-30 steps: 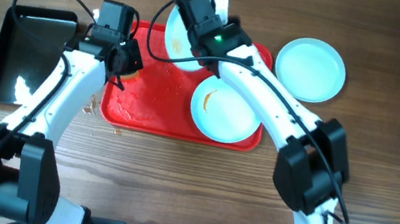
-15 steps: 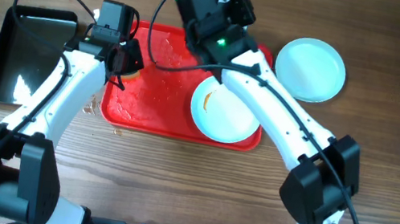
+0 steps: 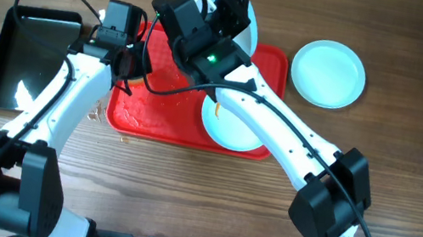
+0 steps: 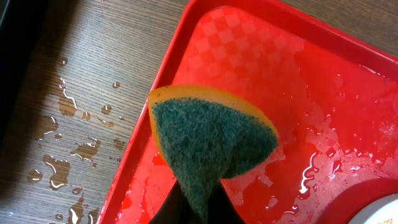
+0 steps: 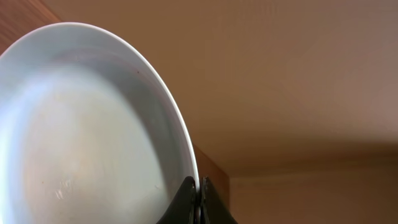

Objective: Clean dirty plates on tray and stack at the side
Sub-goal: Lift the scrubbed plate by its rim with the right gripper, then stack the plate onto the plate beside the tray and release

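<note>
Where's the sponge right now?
Left wrist view: the sponge is pinched in the left gripper, held over the tray at its left rim, with water drops on the wooden table just outside that rim.

The black pan point(image 3: 20, 52) is a rectangular container with rounded corners. Its glossy interior shows white reflections. The pan sits flat on the wooden table point(image 3: 405, 194), whose grain runs along the pan's short sides.

Water droplets point(image 4: 59, 168) lie on the bare wood just right of the pan, in small irregular pools.

A sponge point(image 4: 211, 140) appears further right of the pan, beyond the droplets. It has a green scouring face and a yellow-orange foam layer. The foam shows as a curved border along the sponge's upper edge.
</note>
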You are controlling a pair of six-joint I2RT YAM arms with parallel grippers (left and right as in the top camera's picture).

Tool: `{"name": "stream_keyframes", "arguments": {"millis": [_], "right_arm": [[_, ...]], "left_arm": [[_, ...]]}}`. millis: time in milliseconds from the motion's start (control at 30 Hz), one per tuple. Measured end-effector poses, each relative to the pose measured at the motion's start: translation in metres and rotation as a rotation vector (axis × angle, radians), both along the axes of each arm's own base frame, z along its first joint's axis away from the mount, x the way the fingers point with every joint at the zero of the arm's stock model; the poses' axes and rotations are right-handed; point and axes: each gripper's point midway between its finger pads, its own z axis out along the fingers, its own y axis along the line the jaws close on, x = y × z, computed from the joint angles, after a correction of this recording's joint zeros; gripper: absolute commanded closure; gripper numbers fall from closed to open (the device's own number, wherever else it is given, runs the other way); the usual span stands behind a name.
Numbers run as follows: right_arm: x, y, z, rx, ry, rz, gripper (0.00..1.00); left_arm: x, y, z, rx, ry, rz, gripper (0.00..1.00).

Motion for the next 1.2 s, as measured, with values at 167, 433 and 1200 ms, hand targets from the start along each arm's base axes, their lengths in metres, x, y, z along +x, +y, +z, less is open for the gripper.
{"name": "stream_keyframes", "arguments": {"millis": [167, 433, 1200], "right_arm": [[0.001, -0.004, 0.0, 0.034, -0.017, -0.023, 0.96], [0.014, -0.067, -0.043, 0.197, 0.123, -0.154, 0.96], [0.015, -0.328, -0.164, 1.228, 0.464, -0.627, 0.96]], "left_arm": [[0.0, -0.001, 0.0, -0.006, 0.001, 0.0, 0.96], [0.0, -0.001, 0.0, -0.007, 0.001, 0.0, 0.96], [0.0, -0.001, 0.0, -0.009, -0.001, -0.001, 0.96]]}}
